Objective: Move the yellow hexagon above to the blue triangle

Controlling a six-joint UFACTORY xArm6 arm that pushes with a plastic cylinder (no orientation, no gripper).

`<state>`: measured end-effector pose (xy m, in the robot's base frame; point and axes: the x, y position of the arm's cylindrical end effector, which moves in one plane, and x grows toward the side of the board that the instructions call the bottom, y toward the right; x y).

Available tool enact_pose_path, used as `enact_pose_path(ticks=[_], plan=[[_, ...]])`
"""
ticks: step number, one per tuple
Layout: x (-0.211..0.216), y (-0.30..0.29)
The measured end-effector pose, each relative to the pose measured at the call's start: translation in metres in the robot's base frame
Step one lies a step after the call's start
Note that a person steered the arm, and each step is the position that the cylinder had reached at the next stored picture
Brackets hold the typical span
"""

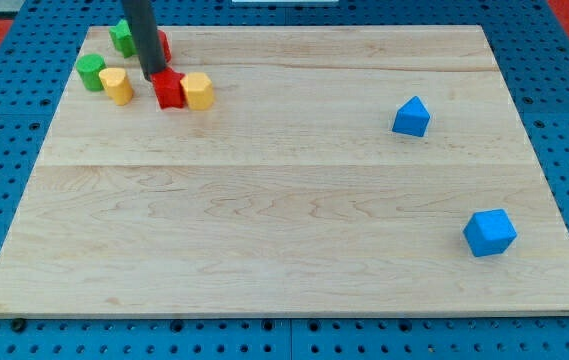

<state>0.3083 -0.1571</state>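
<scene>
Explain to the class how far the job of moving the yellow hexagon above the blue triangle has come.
Done: nothing visible; the yellow hexagon sits at the view's top left, far from the blue triangle at the right. In hand: my tip is at the red block, which touches the hexagon's left side. Left: push the hexagon across the board to just above the triangle.

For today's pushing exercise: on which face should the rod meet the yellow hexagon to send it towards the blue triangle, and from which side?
Probably its left face, coming from the view's left. The yellow hexagon lies far left of the blue triangle, so it must travel right. A red block touches that face, and my tip sits at the red block's upper left, so go round it first.
</scene>
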Motion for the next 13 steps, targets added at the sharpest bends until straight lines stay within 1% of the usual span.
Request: enact_pose_path(ticks=[2,4,5,6,7,9,11,13], plan=[[0.041,0.047],[0.047,0.074],[0.059,0.132],[0.080,0.171],[0.080,0.191],[0.080,0.174],[0.080,0.238],[0.075,0.202]])
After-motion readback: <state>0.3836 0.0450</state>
